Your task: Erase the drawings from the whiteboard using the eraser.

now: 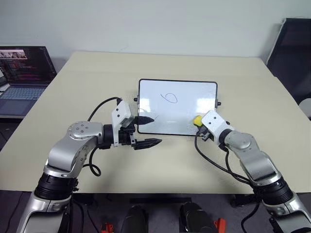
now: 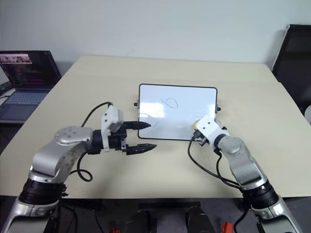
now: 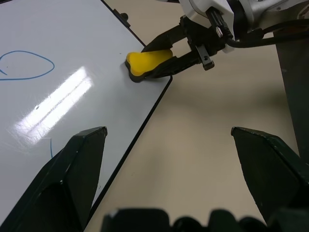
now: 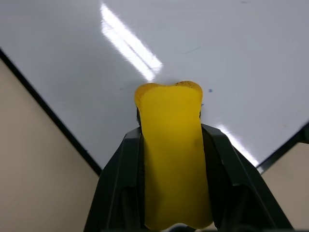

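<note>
Yellow and oblong, the eraser (image 4: 173,159) sits pinched between the two black fingers of the right gripper (image 1: 200,124), its front end resting on the whiteboard (image 1: 178,108) near the board's front right corner. In the left wrist view the eraser's dark underside meets the glossy white surface just inside the thin black frame. The right gripper's jaws are pressed tight against the block's sides.

Across the board, the left gripper (image 1: 148,131) hangs at the front left corner with its fingers spread wide apart, holding nothing; one fingertip lies over the board's edge, the other over the bare table beside it.

On the whiteboard, the drawings (image 1: 169,98) that can be made out are a blue oval loop toward the far middle of the board and a short thin stroke near the front left, close to the left gripper's upper finger. The eraser is well apart from the oval loop. Bright streaks of ceiling light reflect off the white surface.

The board lies flat on a pale beige table (image 1: 97,77), roughly centred, small black knobs showing on its short sides. A laptop (image 1: 24,77) with a lit screen stands open beyond the table's far left edge. A dark screen (image 1: 291,48) stands at the far right, against a plain light wall (image 1: 155,24).
</note>
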`<state>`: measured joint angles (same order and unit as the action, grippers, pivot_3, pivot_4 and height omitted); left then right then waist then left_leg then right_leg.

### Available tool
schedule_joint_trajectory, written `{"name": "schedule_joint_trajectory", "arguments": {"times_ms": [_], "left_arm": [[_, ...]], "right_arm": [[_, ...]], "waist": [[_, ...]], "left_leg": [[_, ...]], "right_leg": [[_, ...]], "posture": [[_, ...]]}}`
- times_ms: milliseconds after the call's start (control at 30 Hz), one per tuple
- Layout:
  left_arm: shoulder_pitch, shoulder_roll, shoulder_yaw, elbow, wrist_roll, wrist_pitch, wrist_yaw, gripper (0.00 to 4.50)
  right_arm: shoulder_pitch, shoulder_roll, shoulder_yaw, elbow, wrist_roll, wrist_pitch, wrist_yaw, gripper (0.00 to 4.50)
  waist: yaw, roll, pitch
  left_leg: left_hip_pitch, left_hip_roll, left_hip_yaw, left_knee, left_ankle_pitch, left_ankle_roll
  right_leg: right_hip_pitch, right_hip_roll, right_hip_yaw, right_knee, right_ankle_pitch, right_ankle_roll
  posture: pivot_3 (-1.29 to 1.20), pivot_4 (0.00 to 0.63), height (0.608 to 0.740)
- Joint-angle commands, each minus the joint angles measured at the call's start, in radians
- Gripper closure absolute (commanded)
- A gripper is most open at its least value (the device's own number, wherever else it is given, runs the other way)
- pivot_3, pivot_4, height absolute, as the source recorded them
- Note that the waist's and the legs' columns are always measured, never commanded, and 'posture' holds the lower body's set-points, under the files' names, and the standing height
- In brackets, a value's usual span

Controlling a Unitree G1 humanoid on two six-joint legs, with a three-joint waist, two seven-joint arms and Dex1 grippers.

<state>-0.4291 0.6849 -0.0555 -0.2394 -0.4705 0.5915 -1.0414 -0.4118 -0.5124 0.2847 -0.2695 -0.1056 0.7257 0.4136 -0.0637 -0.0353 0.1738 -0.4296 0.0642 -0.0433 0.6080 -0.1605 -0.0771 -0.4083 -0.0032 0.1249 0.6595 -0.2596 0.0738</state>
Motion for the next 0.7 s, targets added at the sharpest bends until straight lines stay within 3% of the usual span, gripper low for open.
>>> {"name": "schedule_joint_trajectory", "arguments": {"times_ms": [33, 267, 700], "left_arm": [[-0.017, 0.006, 0.001, -0.045, -0.019, 0.006, -0.006, 0.00], [-0.017, 0.003, 0.001, -0.055, -0.020, 0.021, -0.001, 0.00], [-0.016, -0.001, 0.002, -0.069, -0.024, 0.038, 0.006, 0.00]], "right_arm": [[-0.036, 0.017, -0.046, 0.045, -0.054, -0.017, -0.076, 3.27], [-0.066, 0.053, -0.072, 0.081, -0.064, -0.054, -0.107, 3.27], [0.013, 0.002, -0.025, -0.013, -0.036, 0.065, 0.054, 3.27]], "waist": [[0.000, 0.000, 0.000], [-0.003, 0.000, 0.000], [-0.008, 0.000, 0.000]], "left_leg": [[0.000, 0.000, 0.000, 0.000, 0.000, 0.000], [0.000, -0.001, 0.000, 0.001, 0.000, 0.000], [0.000, 0.000, 0.000, 0.000, 0.000, 0.000]], "right_leg": [[0.000, 0.000, 0.000, 0.000, 0.000, 0.000], [0.000, -0.001, 0.001, 0.000, 0.000, 0.000], [-0.001, -0.001, 0.001, 0.000, 0.000, 0.000]], "posture": [[0.00, 0.150, 0.740], [0.00, 0.150, 0.740], [0.00, 0.150, 0.740]]}}
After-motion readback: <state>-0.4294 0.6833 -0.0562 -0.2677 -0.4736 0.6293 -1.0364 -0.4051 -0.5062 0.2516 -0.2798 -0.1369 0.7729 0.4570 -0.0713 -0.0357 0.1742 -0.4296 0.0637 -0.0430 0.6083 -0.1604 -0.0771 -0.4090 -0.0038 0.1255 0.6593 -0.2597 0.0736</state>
